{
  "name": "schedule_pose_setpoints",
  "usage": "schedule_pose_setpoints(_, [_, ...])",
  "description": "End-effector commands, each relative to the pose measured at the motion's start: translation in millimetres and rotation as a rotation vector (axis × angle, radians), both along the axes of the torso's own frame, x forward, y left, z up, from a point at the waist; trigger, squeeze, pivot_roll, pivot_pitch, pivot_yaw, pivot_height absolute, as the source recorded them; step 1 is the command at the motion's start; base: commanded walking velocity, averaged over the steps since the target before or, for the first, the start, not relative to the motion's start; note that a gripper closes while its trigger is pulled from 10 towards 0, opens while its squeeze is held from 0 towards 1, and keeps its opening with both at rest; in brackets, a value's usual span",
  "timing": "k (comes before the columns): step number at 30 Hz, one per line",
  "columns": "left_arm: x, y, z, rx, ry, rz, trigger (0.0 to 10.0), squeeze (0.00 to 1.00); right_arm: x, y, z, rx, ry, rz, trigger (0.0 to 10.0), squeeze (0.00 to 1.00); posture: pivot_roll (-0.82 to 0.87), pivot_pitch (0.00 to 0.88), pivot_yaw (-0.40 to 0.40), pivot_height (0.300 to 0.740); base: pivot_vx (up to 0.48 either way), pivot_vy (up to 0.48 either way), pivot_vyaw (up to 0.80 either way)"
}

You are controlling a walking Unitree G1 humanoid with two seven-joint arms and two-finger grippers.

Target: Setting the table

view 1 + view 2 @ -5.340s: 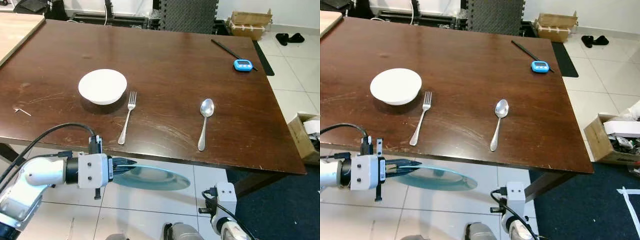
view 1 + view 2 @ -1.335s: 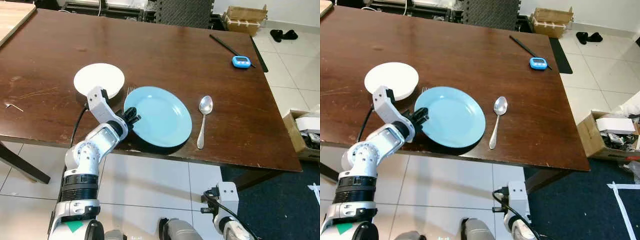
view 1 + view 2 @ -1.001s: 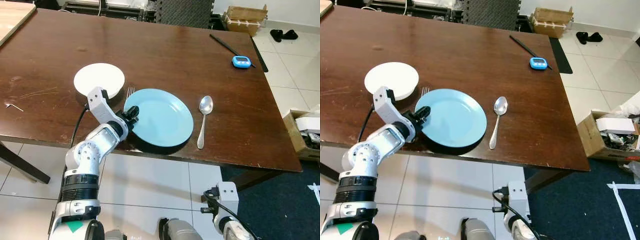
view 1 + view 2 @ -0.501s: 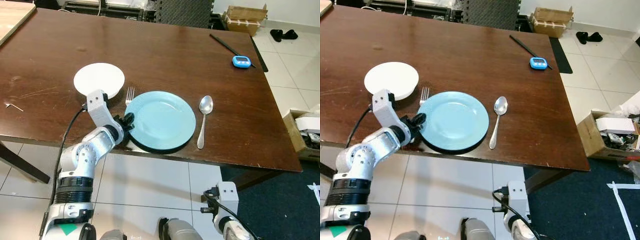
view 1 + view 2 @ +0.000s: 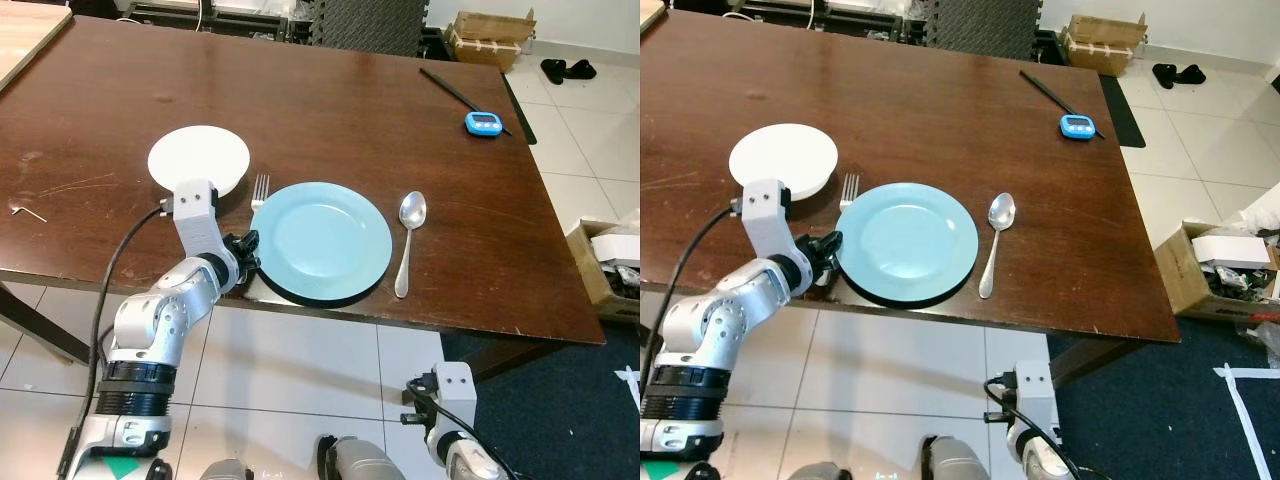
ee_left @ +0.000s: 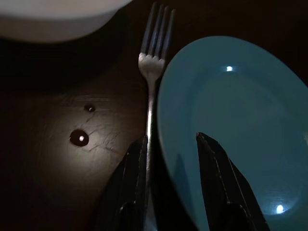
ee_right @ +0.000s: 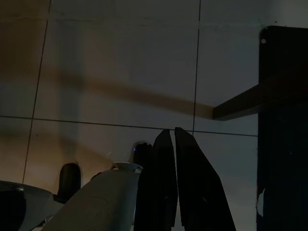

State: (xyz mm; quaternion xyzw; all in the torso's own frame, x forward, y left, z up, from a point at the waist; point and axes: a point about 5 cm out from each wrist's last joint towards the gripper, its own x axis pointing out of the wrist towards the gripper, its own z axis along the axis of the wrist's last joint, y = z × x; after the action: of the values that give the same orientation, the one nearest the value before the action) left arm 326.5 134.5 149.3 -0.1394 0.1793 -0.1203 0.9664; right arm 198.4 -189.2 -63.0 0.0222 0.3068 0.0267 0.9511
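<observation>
Dark wood counter (image 5: 330, 100) carries blue plate (image 5: 325, 240), likely rigid, slick and breakable; left pincer (image 6: 171, 144), parted, straddles its rim.

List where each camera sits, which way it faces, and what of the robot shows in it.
Left eye: on the head, looking down at the table; left arm and left claw at the plate.
Right eye: beside it, same scene, same arm.
Left wrist: along the open left claw, facing plate, fork and bowl.
Right wrist: along the right claw, facing floor tiles.
Shared: plate, fork and bowl in the eye and left wrist views.
</observation>
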Motion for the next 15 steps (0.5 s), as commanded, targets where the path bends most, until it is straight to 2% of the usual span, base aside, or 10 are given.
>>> schedule_pose_setpoints(1, [-5.2,0.7,-5,0.039,0.021,-0.019,10.0,0.00,-5.3,-1.9,-3,-0.005,0.024,0.000,10.0,0.00,0.02,0.105,-0.027,0.740,0.000,0.000,0.00])
schedule_pose_setpoints(5, [-8.3,7.7,-4,0.079,0.028,-0.024,10.0,0.00,-5.1,-1.9,-3,-0.005,0.025,0.000,10.0,0.00,0.02,0.103,-0.028,0.740,0.000,0.000,0.00])
schedule_pose_setpoints(12, [-13.9,45.5,0,0.196,0.036,0.026,10.0,0.00,-3.8,-0.4,-3,-0.002,0.024,0.003,10.0,0.00,0.02,0.102,-0.030,0.740,0.000,0.000,0.00])
schedule_pose_setpoints(15, [-14.9,50.0,1,0.210,0.035,0.027,10.0,0.00,-3.7,-0.3,-3,-0.002,0.024,0.003,10.0,0.00,0.02,0.102,-0.030,0.740,0.000,0.000,0.00])
